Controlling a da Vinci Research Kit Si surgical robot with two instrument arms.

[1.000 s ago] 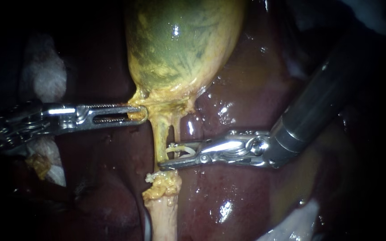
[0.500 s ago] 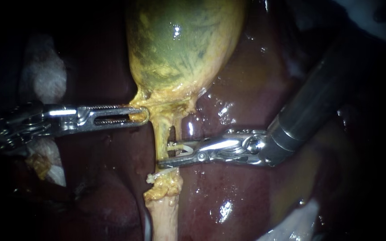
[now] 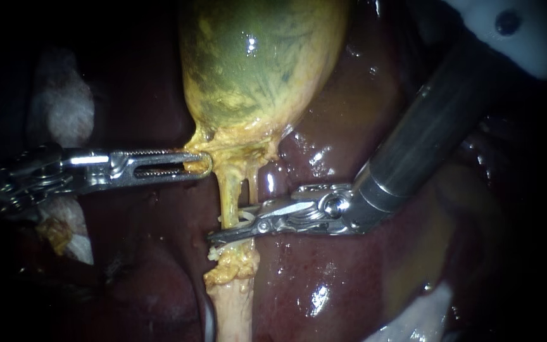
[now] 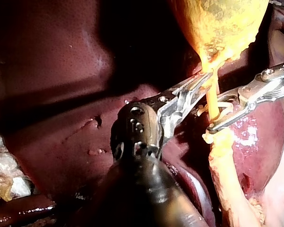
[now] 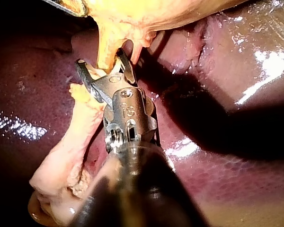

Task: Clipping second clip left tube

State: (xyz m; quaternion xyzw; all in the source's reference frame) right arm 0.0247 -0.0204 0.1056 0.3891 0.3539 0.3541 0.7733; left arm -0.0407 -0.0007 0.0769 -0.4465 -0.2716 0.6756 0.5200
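Observation:
The yellow-green gallbladder [image 3: 254, 69] hangs over the dark liver [image 3: 324, 278]. Two tubes run down from its neck: the thicker yellow left tube [image 3: 227, 190] and a thin right tube [image 3: 252, 187]. My left instrument [image 3: 199, 163] comes in from the left, its slotted jaws shut on the gallbladder neck [image 3: 235, 149]. My right instrument [image 3: 226, 228] straddles the left tube, jaws open with a white clip [image 3: 245, 218] between them. The left wrist view shows that clip [image 4: 218, 112] looped round the tube [image 4: 211, 97]. In the right wrist view the jaws [image 5: 102, 61] flank the tube.
A pale stump with a crumbly yellow fat lump [image 3: 230, 263] continues below the right instrument's jaws. White gauze [image 3: 58, 104] lies at the left behind the left instrument, and more white material [image 3: 413, 316] at the lower right. A white arm part [image 3: 520, 31] shows at the upper right.
My right instrument has slid left, so its jaws now reach across the left tube, and the gap between them has narrowed. The left instrument holds still.

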